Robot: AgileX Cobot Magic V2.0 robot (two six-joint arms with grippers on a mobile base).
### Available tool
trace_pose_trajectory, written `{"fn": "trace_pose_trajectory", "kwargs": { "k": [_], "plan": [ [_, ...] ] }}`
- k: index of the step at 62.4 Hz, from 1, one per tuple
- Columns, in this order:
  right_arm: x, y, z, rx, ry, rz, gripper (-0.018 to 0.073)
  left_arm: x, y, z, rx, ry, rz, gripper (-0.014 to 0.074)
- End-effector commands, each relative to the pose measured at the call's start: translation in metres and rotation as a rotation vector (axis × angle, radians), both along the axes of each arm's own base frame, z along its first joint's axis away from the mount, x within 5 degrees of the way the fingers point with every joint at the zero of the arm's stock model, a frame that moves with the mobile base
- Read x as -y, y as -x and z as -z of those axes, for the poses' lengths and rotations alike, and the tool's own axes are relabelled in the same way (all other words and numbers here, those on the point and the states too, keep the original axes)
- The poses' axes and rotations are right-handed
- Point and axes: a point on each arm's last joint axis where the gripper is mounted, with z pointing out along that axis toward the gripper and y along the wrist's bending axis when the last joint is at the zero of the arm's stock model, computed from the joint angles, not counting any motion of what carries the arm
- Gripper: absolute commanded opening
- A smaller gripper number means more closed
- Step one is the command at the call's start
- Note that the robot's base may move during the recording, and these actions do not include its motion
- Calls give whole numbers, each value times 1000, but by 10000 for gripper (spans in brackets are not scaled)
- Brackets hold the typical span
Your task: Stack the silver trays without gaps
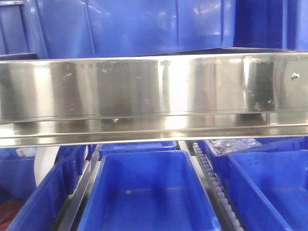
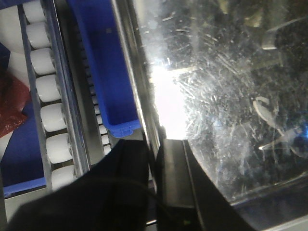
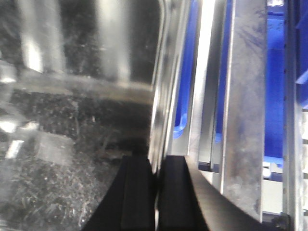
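A silver tray fills both wrist views, its scratched shiny floor (image 2: 231, 96) and rounded inner wall (image 3: 86, 57) facing the cameras. My left gripper (image 2: 155, 144) is shut on the tray's left rim (image 2: 137, 86), with one black finger (image 2: 175, 178) inside the pan and the other outside. My right gripper (image 3: 156, 161) is shut on the opposite rim (image 3: 161, 96), its fingers (image 3: 137, 192) pinching the thin wall between them. Neither gripper shows in the front view, and I cannot make out a second tray.
A long brushed-steel shelf rail (image 1: 144, 91) with a screw (image 1: 294, 76) spans the front view. Blue bins (image 1: 149, 192) sit below it and more above (image 1: 134, 24). White conveyor rollers (image 2: 48, 86) and a blue bin (image 2: 103, 72) lie left of the tray; steel rails (image 3: 245, 120) run to its right.
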Motion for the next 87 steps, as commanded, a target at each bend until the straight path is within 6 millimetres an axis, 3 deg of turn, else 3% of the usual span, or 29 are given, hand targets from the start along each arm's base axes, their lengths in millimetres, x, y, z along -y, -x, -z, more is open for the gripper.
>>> {"fn": "trace_pose_trajectory", "kwargs": {
  "k": [1,12,87],
  "plan": [
    [5,21,-18,-15,-12,-29,58,-3,24,-21,8,44,68,-48],
    [5,20,-10,-37,2,-29,58,-3,24,-21,10,40,74,-48],
    [7,24,-14,-24,-5,-30,58,-1,19,-17,13,24,92,-48]
  ]
}}
